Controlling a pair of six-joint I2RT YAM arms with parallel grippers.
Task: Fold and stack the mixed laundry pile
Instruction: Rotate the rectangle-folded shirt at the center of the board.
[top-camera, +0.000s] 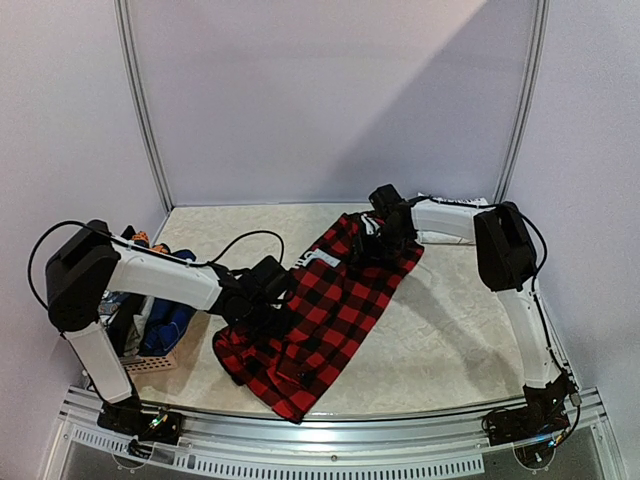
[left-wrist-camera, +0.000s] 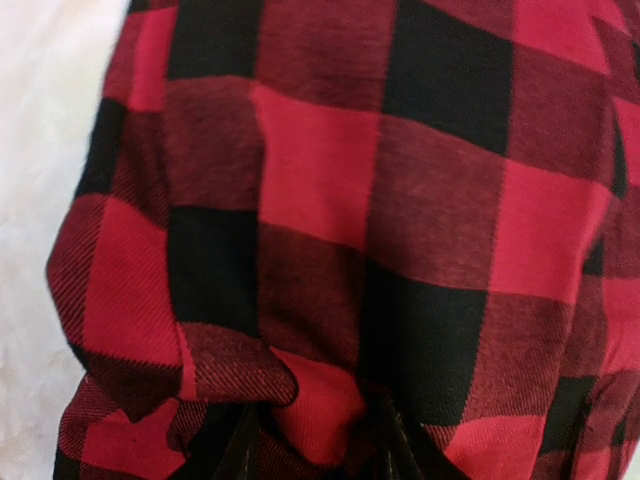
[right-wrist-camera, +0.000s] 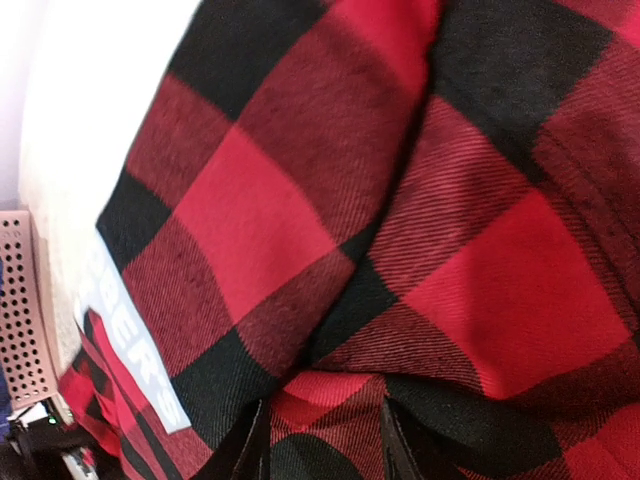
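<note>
— What fills the view?
— The red-black plaid shirt (right-wrist-camera: 330, 200), a fold of it bunched between the two dark fingers (right-wrist-camera: 252, 452) at the bottom edge
— And at the left?
— Its white lettered patch (right-wrist-camera: 135, 345), the pale desk (right-wrist-camera: 95, 80), a pinkish perforated basket (right-wrist-camera: 20, 300)

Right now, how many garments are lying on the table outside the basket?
2. The red-black plaid shirt is spread mid-table, and a white-and-dark piece lies at the far right corner. Others bunched in the basket at left may be hidden.
</note>
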